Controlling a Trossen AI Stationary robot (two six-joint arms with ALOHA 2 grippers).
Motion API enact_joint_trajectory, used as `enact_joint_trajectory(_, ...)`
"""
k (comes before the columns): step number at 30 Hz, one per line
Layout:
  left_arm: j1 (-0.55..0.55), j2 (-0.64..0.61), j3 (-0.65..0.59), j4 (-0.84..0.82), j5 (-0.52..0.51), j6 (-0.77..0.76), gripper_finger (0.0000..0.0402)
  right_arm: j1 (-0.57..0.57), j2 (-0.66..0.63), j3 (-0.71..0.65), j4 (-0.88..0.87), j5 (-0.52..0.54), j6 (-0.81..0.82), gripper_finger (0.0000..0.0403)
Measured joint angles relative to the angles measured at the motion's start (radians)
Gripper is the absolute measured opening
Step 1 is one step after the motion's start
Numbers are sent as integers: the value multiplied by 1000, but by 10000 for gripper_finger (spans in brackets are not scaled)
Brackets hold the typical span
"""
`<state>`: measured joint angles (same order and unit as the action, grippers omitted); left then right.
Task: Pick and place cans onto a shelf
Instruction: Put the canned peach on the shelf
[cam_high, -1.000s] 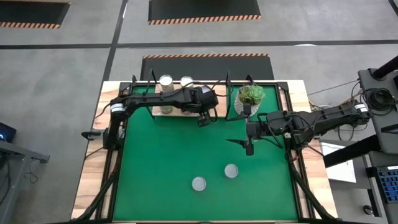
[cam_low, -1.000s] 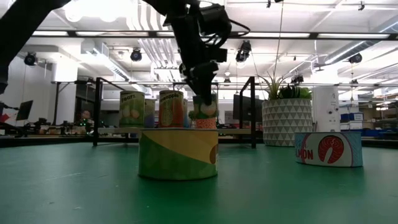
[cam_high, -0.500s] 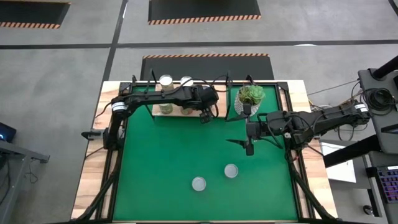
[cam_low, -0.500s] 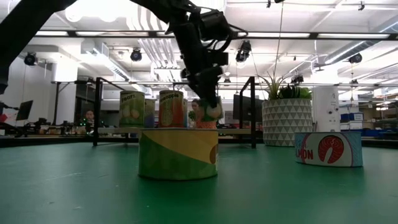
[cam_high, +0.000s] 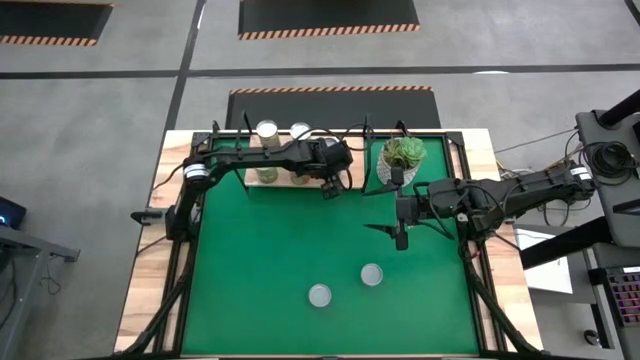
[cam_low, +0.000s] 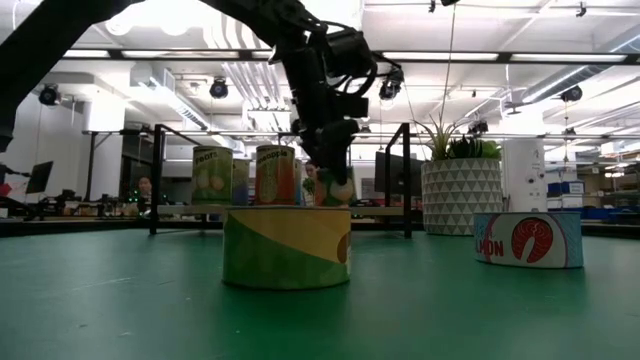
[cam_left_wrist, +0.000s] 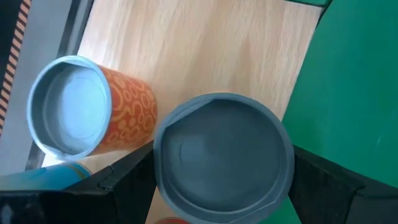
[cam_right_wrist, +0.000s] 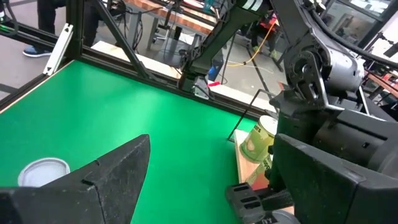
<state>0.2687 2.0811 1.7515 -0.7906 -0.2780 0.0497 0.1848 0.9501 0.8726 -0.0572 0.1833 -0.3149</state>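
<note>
Cans number eight in the frames. One can (cam_left_wrist: 222, 155) stands upright between the jaws of the left gripper (cam_high: 328, 188), its long axis vertical and its silver top facing up toward the wrist camera; the two dark fingers (cam_left_wrist: 124, 180) flank it on either side, clamped on its wall. Its base sits at the wooden shelf (cam_left_wrist: 205, 56), near the shelf's edge beside the green mat (cam_left_wrist: 354, 81). In the low view the same can shows below the gripper at shelf level.

An orange-labelled can (cam_left_wrist: 90, 109) stands upright on the shelf just beside the held can, top facing up. A second shelf can with a pale green label (cam_low: 212, 177) stands upright farther from the jaws along the shelf. Both silver tops are visible from above at the shelf's rear edge.

Two further cans stand upright on the mat, well apart from both grippers: a green-and-yellow can (cam_low: 286, 247) and a salmon-labelled can (cam_low: 528, 239). From above they appear as two silver discs.

The right gripper (cam_high: 400, 238) hangs over the mat near the potted plant (cam_high: 403, 153), jaws apart and holding nothing.

The desk (cam_high: 140, 300) carries the mat, shelf and plant.
</note>
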Motion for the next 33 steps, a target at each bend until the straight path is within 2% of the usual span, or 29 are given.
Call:
enact_joint_trajectory(20, 0, 0, 6, -22, -6, -16, 333, 0, 0, 0, -10, 0, 0, 336)
enact_joint_trajectory(27, -8, -1, 103, -155, -1, -7, 334, 0, 0, 0, -14, 1, -1, 341)
enact_joint_trajectory(33, -26, -4, 184, -201, -1, 12, 327, 0, 0, 0, -19, 1, 0, 343)
